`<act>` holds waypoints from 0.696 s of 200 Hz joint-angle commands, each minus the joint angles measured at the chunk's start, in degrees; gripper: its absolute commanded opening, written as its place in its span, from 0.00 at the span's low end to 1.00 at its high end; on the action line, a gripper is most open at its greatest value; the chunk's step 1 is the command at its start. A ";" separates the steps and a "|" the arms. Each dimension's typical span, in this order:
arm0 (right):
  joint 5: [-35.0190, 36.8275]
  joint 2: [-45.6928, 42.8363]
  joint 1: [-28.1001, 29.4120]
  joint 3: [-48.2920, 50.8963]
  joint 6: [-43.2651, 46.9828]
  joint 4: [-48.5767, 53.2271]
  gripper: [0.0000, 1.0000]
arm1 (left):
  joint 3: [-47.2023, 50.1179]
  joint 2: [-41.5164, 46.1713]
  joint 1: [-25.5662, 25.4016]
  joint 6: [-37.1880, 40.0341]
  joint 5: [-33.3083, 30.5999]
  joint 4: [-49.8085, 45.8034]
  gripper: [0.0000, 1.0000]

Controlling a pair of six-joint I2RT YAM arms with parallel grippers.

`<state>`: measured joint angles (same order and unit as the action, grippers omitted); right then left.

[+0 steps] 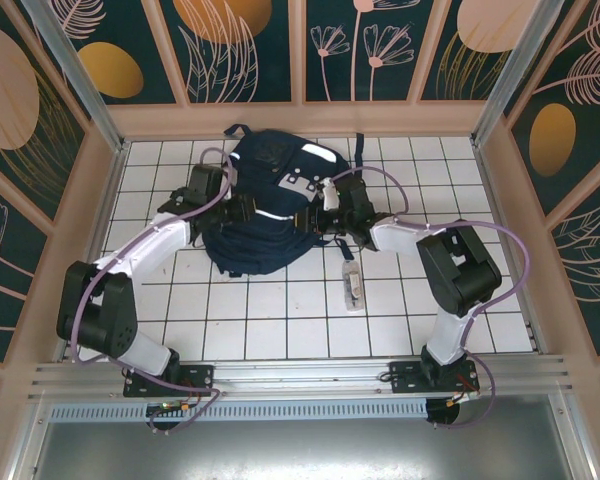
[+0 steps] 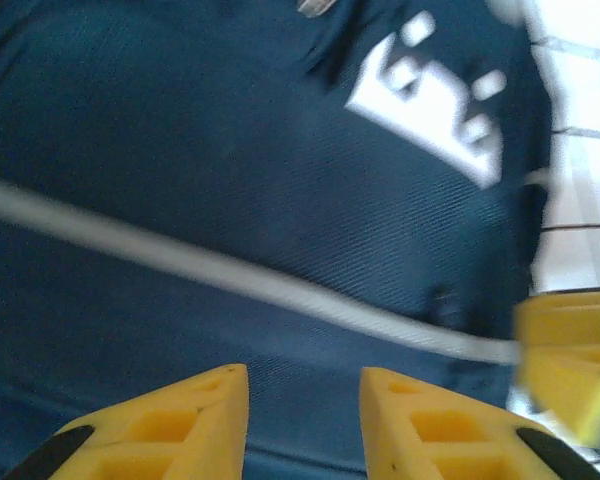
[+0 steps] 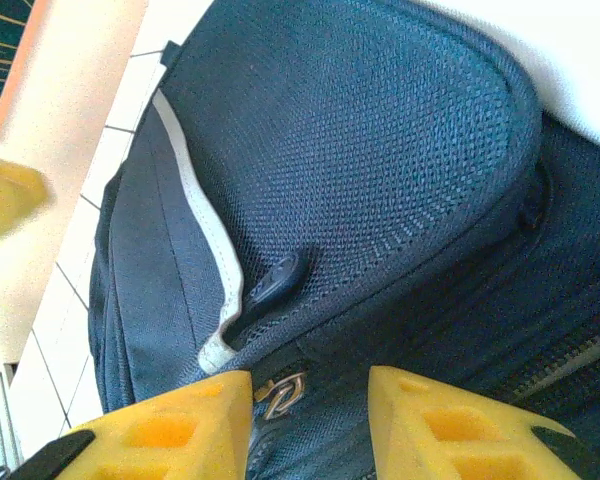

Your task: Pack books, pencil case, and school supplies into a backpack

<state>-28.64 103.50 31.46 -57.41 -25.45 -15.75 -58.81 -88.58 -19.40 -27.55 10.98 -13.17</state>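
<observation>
The backpack [image 1: 265,180] lies mid-worktop [image 1: 280,320]. The left end effector [image 2: 302,388] is released over its fabric. The right end effector [image 3: 310,385] is released too, straddling a zipper pull [image 3: 280,392]. A clear packet [image 1: 352,287] lies nearby.

Overhead view; wrist close-ups of backpack [image 1: 265,235]

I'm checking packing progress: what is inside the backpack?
The backpack shows navy outer fabric; its inside is covered, contents unseen. The clear packet lies outside it on the tiles.
</observation>
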 commanded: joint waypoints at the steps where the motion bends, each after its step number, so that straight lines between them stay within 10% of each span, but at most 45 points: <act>1: -0.08 -0.60 1.86 1.37 -1.47 -1.39 0.37 | 5.58 -1.89 -0.21 -2.33 -2.67 7.14 0.28; 57: -2.67 -1.03 3.03 3.44 -5.10 -4.43 0.36 | 18.08 -1.73 -0.29 -12.89 4.47 22.64 0.19; 139: 3.39 -2.97 3.75 3.68 -2.63 3.37 0.33 | 16.62 -1.26 -0.29 -12.75 5.44 21.60 0.20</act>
<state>-27.73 103.24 34.57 -52.75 -28.88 -15.27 -40.66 -90.37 -19.40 -40.32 13.76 10.48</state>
